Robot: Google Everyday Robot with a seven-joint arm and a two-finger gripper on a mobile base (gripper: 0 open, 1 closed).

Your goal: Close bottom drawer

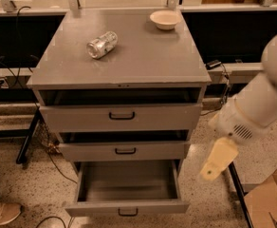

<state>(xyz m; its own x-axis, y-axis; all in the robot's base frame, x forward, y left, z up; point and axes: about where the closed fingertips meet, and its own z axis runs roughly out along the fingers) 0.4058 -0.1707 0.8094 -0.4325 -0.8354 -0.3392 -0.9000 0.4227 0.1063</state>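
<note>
The bottom drawer [152, 206] sits pulled well out at the foot of the cabinet [129, 56], empty, so it should be light and slide straight on its runners; a flat push on the rigid metal front beside the small black handle [128, 212] looks better than gripping. The gripper [218, 158] hangs just right of the drawer in the view, apart from it, and whether it is open or closed cannot be told

One grey cabinet [129, 63]. Three drawers: top drawer [81, 118], middle drawer [86, 151], bottom drawer [96, 208], with one black bar handle [122, 116] apiece. On top, one metal can [102, 44] and one bowl [165, 19]. One gripper [211, 171], right of the bottom drawer, clear of it. One shoe [2, 212], one cardboard box [266, 205].
</note>
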